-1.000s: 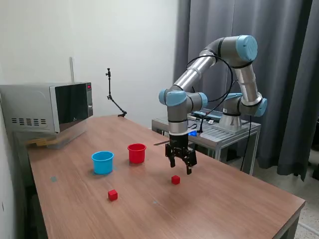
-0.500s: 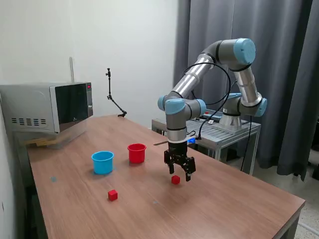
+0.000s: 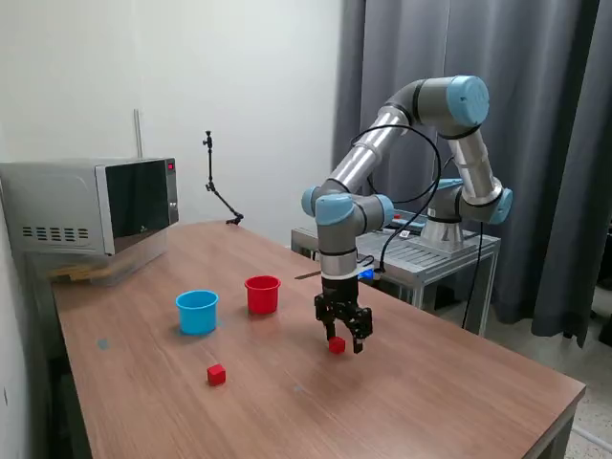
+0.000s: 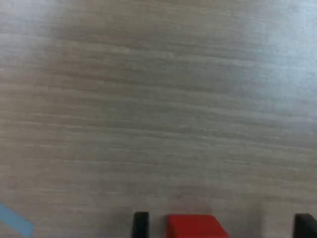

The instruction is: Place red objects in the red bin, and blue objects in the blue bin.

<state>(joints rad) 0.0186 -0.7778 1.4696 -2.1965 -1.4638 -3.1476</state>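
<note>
Now hand (image 3: 342, 341) low over table (image 3: 430, 402), fingers spread wide around red cube (image 4: 194, 226).

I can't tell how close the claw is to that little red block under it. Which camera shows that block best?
The wrist view. There the red cube sits between the open end effector fingertips, nearer one of them, though cut off at the picture's edge. In the exterior view the same cube is tiny and partly hidden behind the end effector.

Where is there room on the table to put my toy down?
Bare wood lies between the microwave and the light-blue cup, and across the table on the exterior view's right. It's crowded around the gripper, red cube and red cup.
</note>
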